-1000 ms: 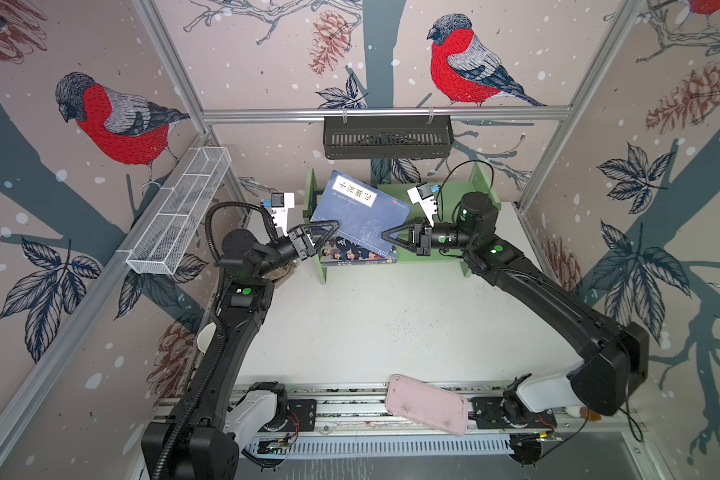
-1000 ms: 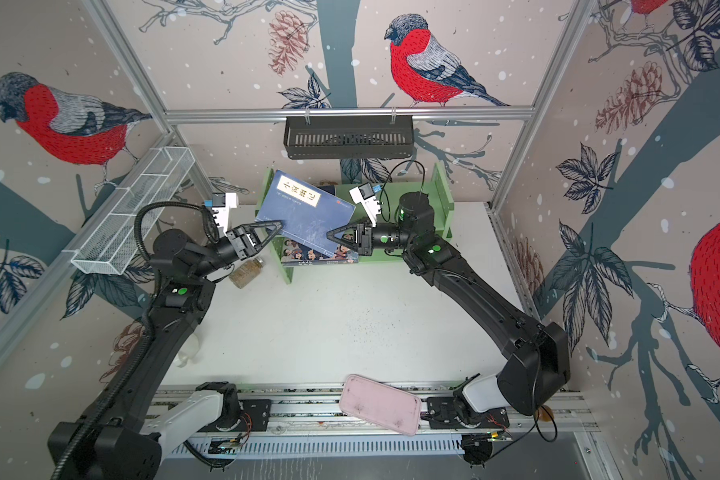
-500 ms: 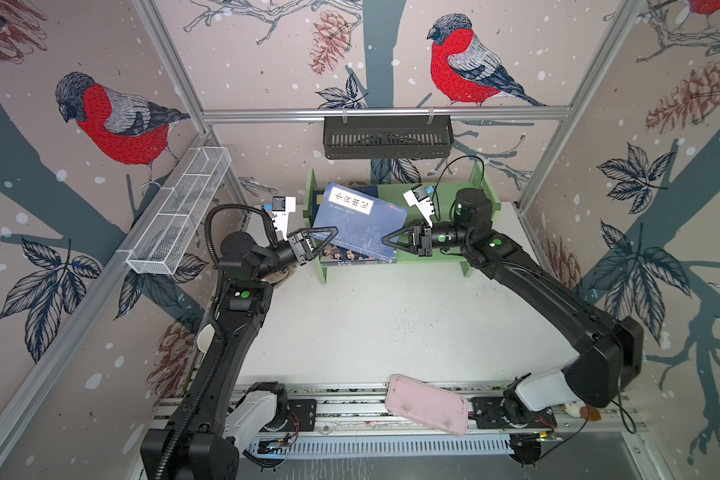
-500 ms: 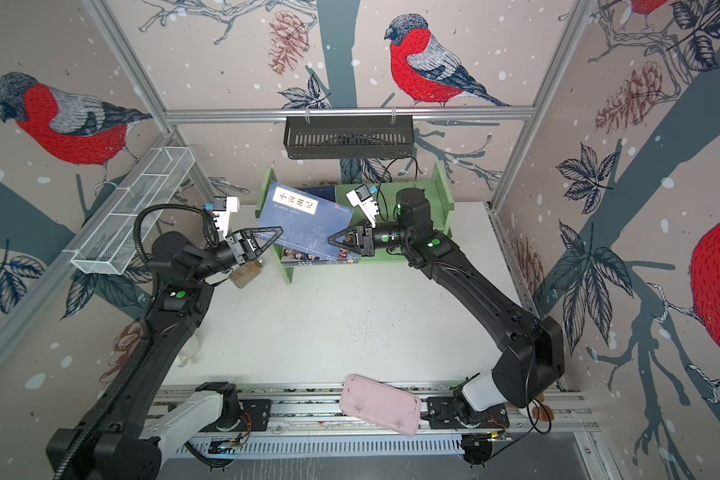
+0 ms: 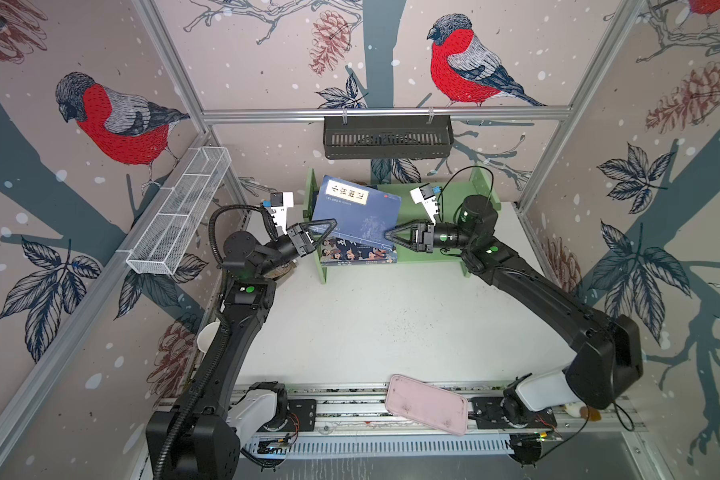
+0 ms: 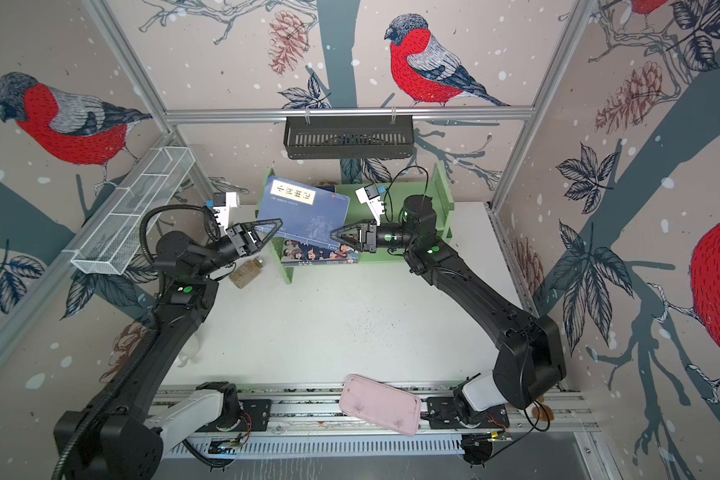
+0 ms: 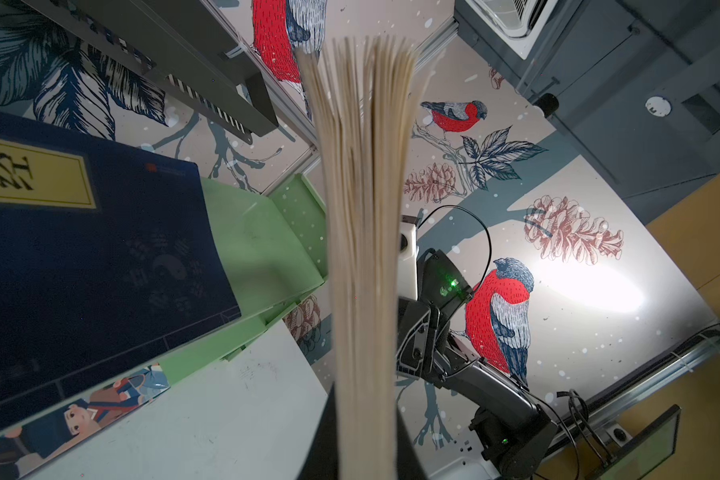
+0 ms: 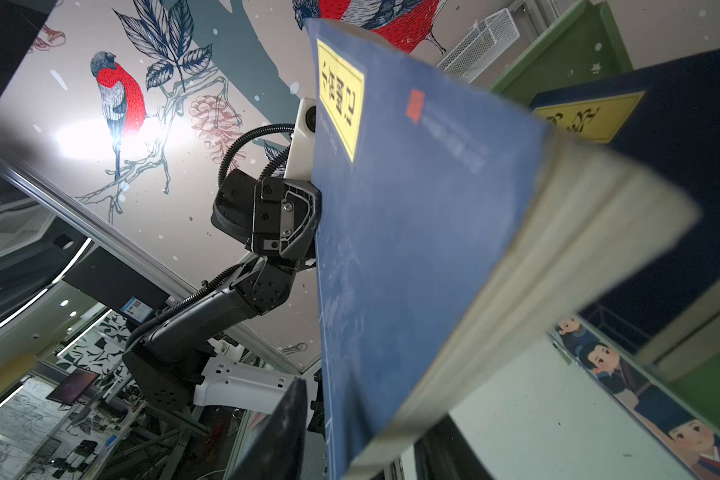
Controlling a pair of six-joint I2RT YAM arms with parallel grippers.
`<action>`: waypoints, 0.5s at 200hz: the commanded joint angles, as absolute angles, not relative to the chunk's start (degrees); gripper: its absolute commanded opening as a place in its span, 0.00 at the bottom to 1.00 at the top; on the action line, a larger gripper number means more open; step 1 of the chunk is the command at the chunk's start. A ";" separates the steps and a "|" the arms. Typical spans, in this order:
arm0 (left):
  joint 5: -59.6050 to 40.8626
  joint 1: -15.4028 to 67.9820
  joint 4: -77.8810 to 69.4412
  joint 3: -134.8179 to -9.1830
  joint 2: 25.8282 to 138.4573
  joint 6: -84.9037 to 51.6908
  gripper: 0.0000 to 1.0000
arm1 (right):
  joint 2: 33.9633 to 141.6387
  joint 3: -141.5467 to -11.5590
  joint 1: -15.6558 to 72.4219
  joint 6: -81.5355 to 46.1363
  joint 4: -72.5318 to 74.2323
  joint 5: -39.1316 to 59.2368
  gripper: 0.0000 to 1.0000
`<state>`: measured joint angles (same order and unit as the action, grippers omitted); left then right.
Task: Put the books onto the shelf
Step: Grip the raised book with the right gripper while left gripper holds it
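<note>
- In both top views we see a navy book [image 5: 358, 212] with a yellow label. It is held tilted in the air at the upper centre, just in front of the green shelf [image 5: 454, 195] at the back of the white counter [image 5: 371, 324].
- The left claw [image 5: 331, 224] is clamped on the book's lower left corner. In the left wrist view, the book's pages fill the space between its jaws.
- The right claw [image 5: 388, 235] meets the book's lower right corner with its jaws apart. In the right wrist view, one finger [image 8: 275, 428] stands clear of the cover.
- A cartoon book [image 5: 358, 254] lies flat on the shelf's lower tier, under the held book.
- Another navy book [image 7: 100, 257] lies on the tier above it.
- A pink tray [image 5: 427, 405] rests on the rail at the lower centre.
</note>
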<state>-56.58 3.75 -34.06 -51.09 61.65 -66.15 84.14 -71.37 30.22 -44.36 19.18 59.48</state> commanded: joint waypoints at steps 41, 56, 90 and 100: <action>-54.06 3.57 -45.68 -49.22 61.79 -73.17 0.00 | 86.03 -69.87 31.11 -54.05 33.16 56.74 0.33; -53.88 3.52 -44.87 -49.04 61.70 -72.75 0.00 | 86.89 -69.96 31.13 -55.65 34.94 56.93 0.25; -53.35 3.52 -39.38 -49.57 61.27 -68.95 0.00 | 88.54 -70.33 31.11 -58.61 38.41 57.27 0.12; -53.26 3.52 -37.92 -49.70 61.10 -67.78 0.01 | 88.81 -71.00 30.86 -58.58 37.87 57.46 0.07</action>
<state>-53.49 3.64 -38.15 -49.10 61.73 -70.19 88.09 -69.78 31.09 -56.75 34.13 57.63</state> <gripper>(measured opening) 0.119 0.111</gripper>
